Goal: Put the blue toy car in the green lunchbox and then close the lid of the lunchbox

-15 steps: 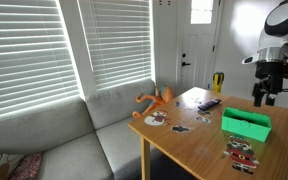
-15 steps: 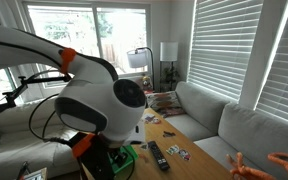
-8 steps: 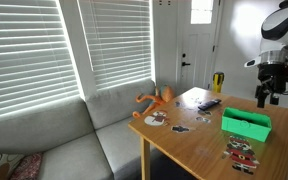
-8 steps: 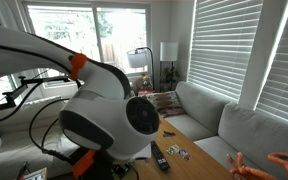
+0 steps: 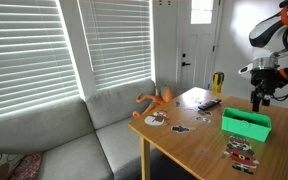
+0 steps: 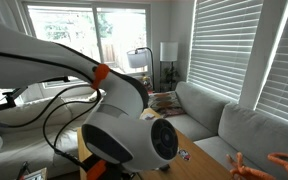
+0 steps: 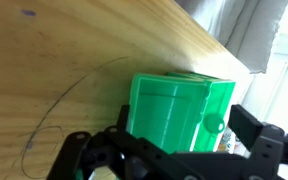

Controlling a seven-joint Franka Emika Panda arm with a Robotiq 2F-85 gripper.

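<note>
green lunchbox [image 5: 246, 124] | bright green, rectangular, plain sides | on wooden table [image 5: 189, 145]

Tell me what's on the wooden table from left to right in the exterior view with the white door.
Orange toy → dark elongated object → green lunchbox. The scattered cards overlap these, so I've left them out.

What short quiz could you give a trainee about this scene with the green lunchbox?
1. True or false: the green lunchbox stands on the sofa.
2. Which colour is the toy at the edge of the table beside the sofa? A orange, B blue, C white.
3. Fill in: the lunchbox rests on a wooden ____.
Key: 1 false; 2 A; 3 table.
</note>
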